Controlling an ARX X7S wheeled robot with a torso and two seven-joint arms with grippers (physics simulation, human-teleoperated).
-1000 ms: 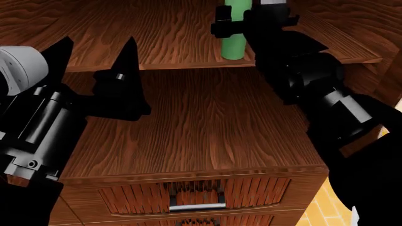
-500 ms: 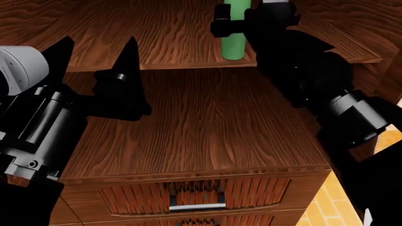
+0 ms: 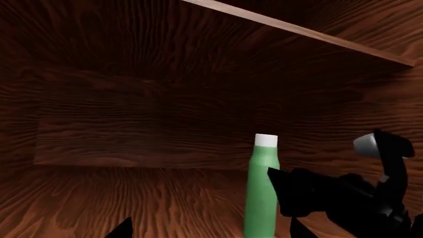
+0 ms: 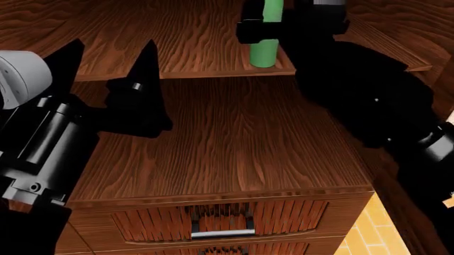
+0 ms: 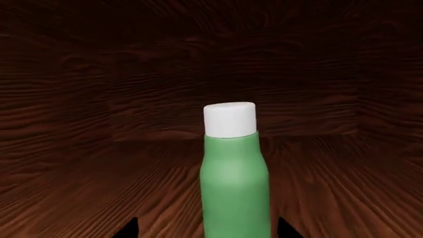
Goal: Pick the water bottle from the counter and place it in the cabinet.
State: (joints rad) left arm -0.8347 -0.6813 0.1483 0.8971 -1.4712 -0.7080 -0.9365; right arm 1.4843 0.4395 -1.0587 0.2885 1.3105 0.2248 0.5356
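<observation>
Standing upright on a shelf of the cabinet (image 4: 212,138), the water bottle (image 4: 265,50) sits close to that shelf's front edge, its base planted on the wood and its white cap pointing up, as the left wrist view also shows. The right gripper (image 4: 273,26) is level with the bottle's middle. One dark finger shows on the bottle's left flank, the other is hidden behind the wrist, but the gap beside the bottle in the right wrist view shows that the fingers have let go. In the right wrist view the bottle fills the centre between two finger tips low in the picture, which fits a side grasp that kept it vertical for setting down. Placement looks essentially done; what seems left is drawing the open fingers the rest of the way straight back, since a sideways pull could topple something so tall and slim so near the edge. The left gripper (image 4: 106,64) hangs in front of the lower shelf, fingers spread wide and holding nothing, well apart from the bottle, apparently parked out of the way.
</observation>
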